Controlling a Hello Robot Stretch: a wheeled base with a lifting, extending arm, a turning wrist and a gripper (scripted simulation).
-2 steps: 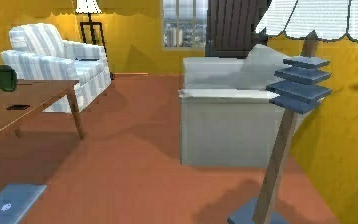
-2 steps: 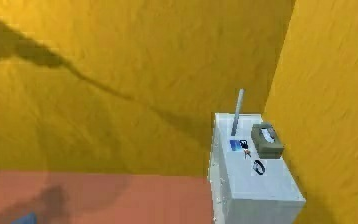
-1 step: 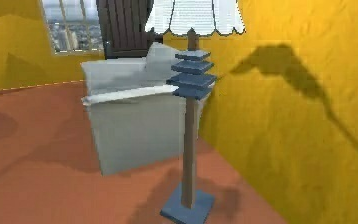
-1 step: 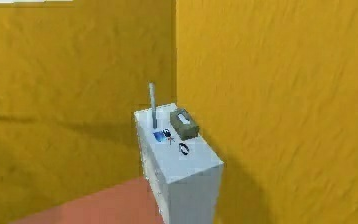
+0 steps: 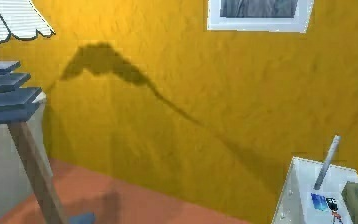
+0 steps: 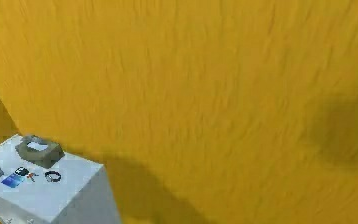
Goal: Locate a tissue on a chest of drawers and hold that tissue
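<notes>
— One container is all I can make out: a low grey-brown box (image 6: pixel 39 150) with a paler patch in its top, shaped like a tissue box. Its contents are too small to tell.
— Where does it stand?
— On top of a white chest of drawers (image 6: pixel 77 195), at the arm side view's lower left, toward the wall side of the top. Nearer the front edge lie a flat blue-and-white thing (image 6: pixel 14 180) and a small dark ring (image 6: pixel 53 176), both apart from the box.
— And the room?
— An orange wall (image 6: pixel 207 90) and a reddish floor (image 5: pixel 137 200). The forward view has the chest's corner at lower right, with a thin grey stick (image 5: pixel 330 160) upright on it. A white-framed picture (image 5: pixel 259 12) hangs above. At the left are a scalloped lampshade (image 5: pixel 17 18) and a slanting wooden leg (image 5: pixel 35 165).
— The pincer?
— Its state I cannot tell.
</notes>
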